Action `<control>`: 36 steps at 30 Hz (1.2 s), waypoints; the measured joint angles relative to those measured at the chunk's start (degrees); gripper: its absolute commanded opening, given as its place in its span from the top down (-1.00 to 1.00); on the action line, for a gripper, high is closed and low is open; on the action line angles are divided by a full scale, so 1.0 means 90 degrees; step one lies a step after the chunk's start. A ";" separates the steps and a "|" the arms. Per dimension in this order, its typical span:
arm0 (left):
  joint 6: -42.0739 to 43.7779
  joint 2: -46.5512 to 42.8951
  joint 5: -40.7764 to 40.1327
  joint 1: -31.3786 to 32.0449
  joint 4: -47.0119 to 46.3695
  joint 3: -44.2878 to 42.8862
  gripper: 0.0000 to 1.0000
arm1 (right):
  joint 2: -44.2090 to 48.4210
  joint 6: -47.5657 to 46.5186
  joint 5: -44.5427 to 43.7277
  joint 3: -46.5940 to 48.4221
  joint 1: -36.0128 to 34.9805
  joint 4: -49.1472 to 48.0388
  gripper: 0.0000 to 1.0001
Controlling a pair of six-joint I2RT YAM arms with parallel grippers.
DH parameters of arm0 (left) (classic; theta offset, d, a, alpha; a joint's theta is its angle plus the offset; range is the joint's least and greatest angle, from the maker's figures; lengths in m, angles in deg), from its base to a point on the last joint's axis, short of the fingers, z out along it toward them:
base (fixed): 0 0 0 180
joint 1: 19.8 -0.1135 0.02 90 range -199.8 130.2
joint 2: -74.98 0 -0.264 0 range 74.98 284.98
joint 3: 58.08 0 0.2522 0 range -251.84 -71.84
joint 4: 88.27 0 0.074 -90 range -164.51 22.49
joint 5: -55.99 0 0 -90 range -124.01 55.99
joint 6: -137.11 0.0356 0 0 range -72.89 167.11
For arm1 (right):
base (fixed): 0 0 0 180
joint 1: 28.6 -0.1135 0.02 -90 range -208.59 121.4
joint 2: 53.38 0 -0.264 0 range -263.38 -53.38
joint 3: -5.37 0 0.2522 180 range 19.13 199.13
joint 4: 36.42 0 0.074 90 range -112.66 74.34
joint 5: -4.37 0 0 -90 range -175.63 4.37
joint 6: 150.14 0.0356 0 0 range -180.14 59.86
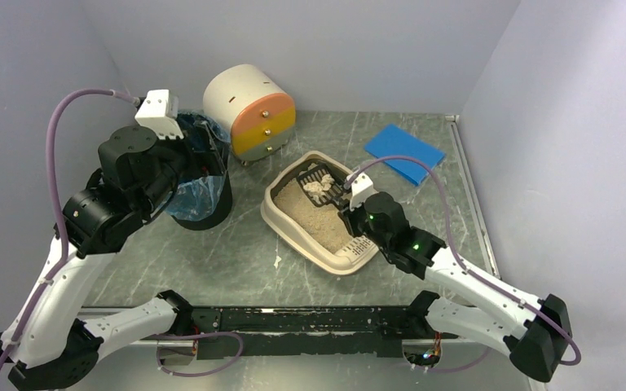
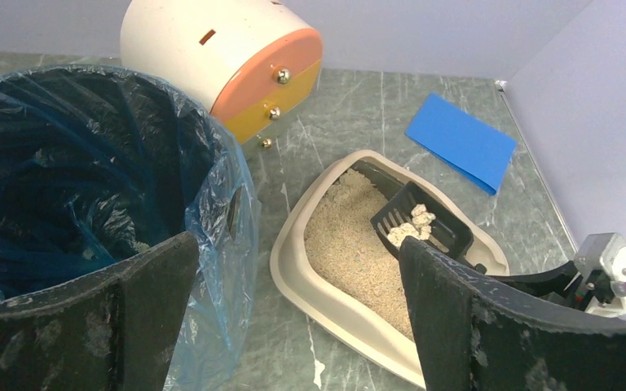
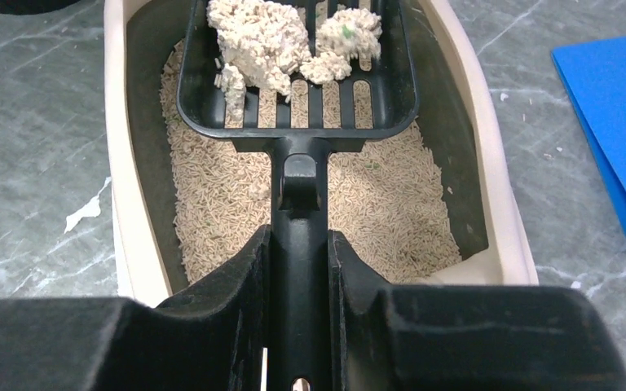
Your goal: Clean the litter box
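Note:
The beige litter box (image 1: 287,228) lies mid-table, holding tan litter. It also shows in the left wrist view (image 2: 293,277) and the right wrist view (image 3: 122,163). My right gripper (image 3: 297,244) is shut on the handle of a black slotted scoop (image 3: 301,155). The scoop is held level over the box's far end (image 1: 314,173) and carries whitish clumps (image 3: 261,41). My left gripper (image 2: 293,252) is open and empty. It hovers at the near edge of the black bin with the blue liner (image 2: 90,163), left of the box.
The bin (image 1: 200,195) stands left of the box. A white drawer unit with orange and yellow fronts (image 1: 251,114) stands behind. A blue flat pad (image 1: 405,152) lies at the back right. A small white scrap (image 1: 277,261) lies on the table near the box. Walls close three sides.

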 measured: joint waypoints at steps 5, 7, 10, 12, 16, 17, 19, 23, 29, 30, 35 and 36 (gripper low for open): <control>-0.0002 -0.0022 -0.0002 0.0000 0.0000 0.0010 -0.95 | 0.0044 -0.0131 0.0041 0.0053 0.0012 0.0073 1.00; -0.0002 -0.0034 -0.0002 0.0000 0.0005 0.0022 -0.95 | 0.0073 -0.0175 0.0080 0.0017 0.0010 0.0073 1.00; -0.0002 -0.0034 -0.0041 0.0000 0.0024 0.0022 -0.95 | 0.0146 -0.0211 0.0056 -0.0017 0.0005 0.0046 1.00; -0.0002 -0.0044 -0.0053 0.0000 0.0027 0.0022 -0.95 | 0.0170 -0.0219 0.0109 -0.0024 -0.0012 0.0053 1.00; -0.0005 -0.0148 -0.0080 0.0000 0.0032 0.0024 -0.95 | 0.0095 -0.0265 0.0044 -0.0010 -0.0056 0.0138 1.00; -0.0005 -0.0182 -0.0090 0.0000 0.0034 0.0024 -0.95 | 0.0097 -0.0282 0.0053 -0.0002 -0.0063 0.0143 1.00; -0.0005 -0.0255 -0.0100 0.0000 0.0036 0.0024 -0.95 | 0.0053 -0.0284 0.0029 0.0090 -0.0073 0.0270 1.00; -0.0005 -0.0372 -0.0100 0.0000 0.0034 0.0044 -0.95 | 0.0000 -0.0289 0.0000 0.0155 -0.0090 0.0381 1.00; -0.0005 -0.0418 -0.0112 0.0000 0.0039 0.0046 -0.95 | -0.0029 -0.0294 -0.0068 0.0240 -0.0155 0.0534 1.00; -0.0005 -0.0437 -0.0121 0.0000 0.0039 0.0046 -0.95 | -0.0027 -0.0316 -0.0078 0.0248 -0.0163 0.0529 1.00; -0.0002 -0.0517 -0.0216 0.0000 0.0036 0.0049 -0.95 | -0.0180 -0.0364 -0.0046 0.0636 -0.0168 0.0838 1.00; -0.0002 -0.0539 -0.0233 0.0000 0.0036 0.0049 -0.95 | -0.0250 -0.0369 -0.0041 0.0792 -0.0168 0.0872 1.00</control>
